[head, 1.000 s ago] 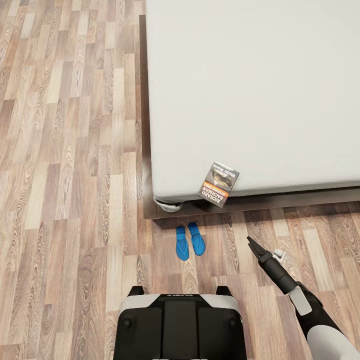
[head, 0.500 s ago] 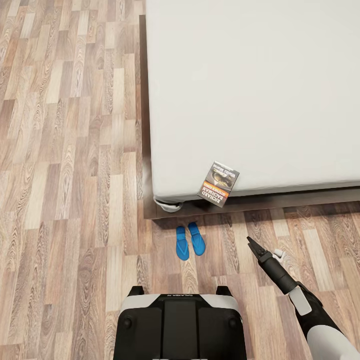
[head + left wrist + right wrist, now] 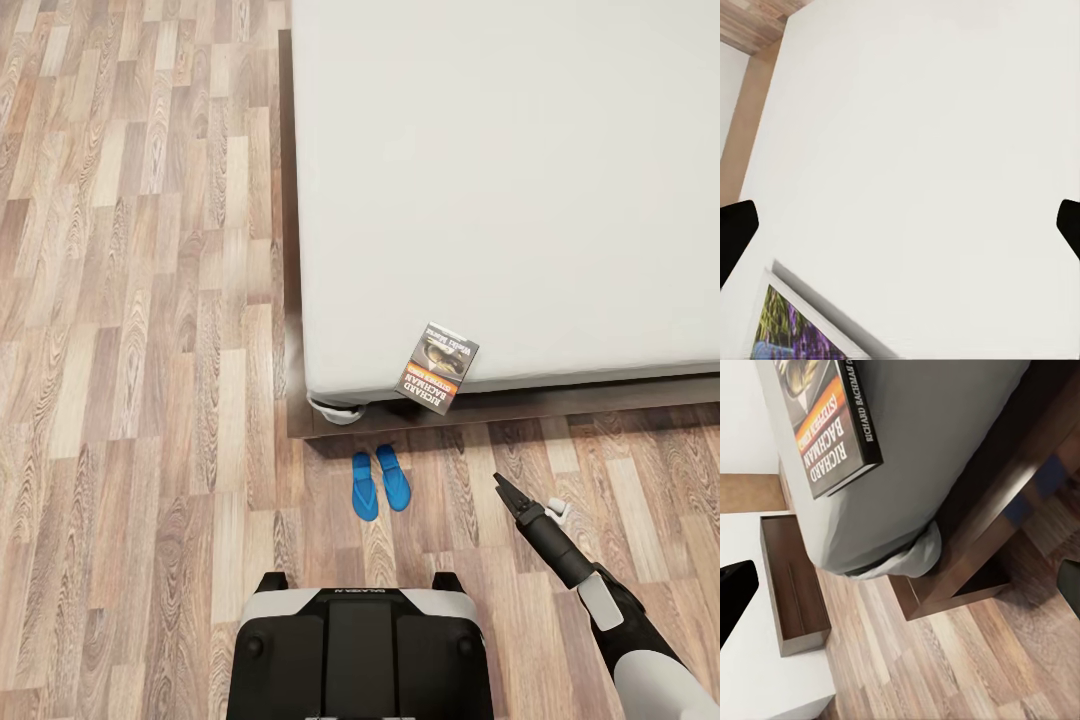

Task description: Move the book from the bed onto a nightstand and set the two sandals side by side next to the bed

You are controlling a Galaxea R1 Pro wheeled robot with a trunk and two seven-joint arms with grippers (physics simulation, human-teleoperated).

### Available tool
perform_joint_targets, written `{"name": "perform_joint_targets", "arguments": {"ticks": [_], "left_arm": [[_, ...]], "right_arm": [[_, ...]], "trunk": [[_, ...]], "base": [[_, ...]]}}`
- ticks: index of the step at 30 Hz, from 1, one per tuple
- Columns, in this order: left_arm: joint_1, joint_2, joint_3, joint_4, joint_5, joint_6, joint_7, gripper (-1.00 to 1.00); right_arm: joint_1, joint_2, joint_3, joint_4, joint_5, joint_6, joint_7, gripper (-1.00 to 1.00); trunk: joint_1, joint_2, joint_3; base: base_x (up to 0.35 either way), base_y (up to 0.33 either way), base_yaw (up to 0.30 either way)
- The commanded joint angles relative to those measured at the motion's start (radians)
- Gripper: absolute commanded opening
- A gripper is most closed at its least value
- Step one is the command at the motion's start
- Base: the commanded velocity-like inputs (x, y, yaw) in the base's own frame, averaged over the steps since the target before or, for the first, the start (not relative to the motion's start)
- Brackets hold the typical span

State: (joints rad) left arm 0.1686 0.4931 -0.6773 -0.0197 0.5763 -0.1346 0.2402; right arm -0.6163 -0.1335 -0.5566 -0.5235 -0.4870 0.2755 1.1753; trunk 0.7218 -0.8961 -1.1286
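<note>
Paperback book (image 3: 438, 368) lying at the bed's (image 3: 500, 180) near edge by its corner, overhanging the mattress rim and so reachable from the floor. Two blue sandals (image 3: 379, 483) paired on the wood floor (image 3: 130, 400) just off that corner. Right gripper (image 3: 507, 493) low, aimed bedward; its jaws are spread.

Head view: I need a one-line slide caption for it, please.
Book overhanging the bed edge, two blue sandals side by side on the floor below, right tool poised nearby.
</note>
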Motion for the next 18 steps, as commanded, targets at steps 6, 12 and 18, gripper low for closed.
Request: {"name": "perform_joint_targets", "arguments": {"ticks": [6, 12, 18], "left_arm": [[0.014, -0.011, -0.008, 0.014, 0.009, -0.002, 0.004, 1.00], [0.019, -0.017, -0.008, 0.022, 0.009, -0.002, 0.005, 1.00], [0.021, -0.024, -0.008, 0.026, 0.008, -0.002, 0.005, 1.00]], "right_arm": [[0.000, 0.001, -0.002, 0.001, -0.004, 0.011, 0.002, 1.00], [0.000, 0.002, -0.002, 0.002, -0.004, 0.010, 0.000, 1.00], [-0.001, 0.003, -0.002, 0.002, -0.004, 0.010, -0.001, 1.00]], "trunk": [[0.023, -0.043, -0.019], [0.031, -0.057, -0.026], [0.031, -0.057, -0.026]], "base": [[0.000, 0.000, 0.000], [0.000, 0.000, 0.000], [0.000, 0.000, 0.000]]}}
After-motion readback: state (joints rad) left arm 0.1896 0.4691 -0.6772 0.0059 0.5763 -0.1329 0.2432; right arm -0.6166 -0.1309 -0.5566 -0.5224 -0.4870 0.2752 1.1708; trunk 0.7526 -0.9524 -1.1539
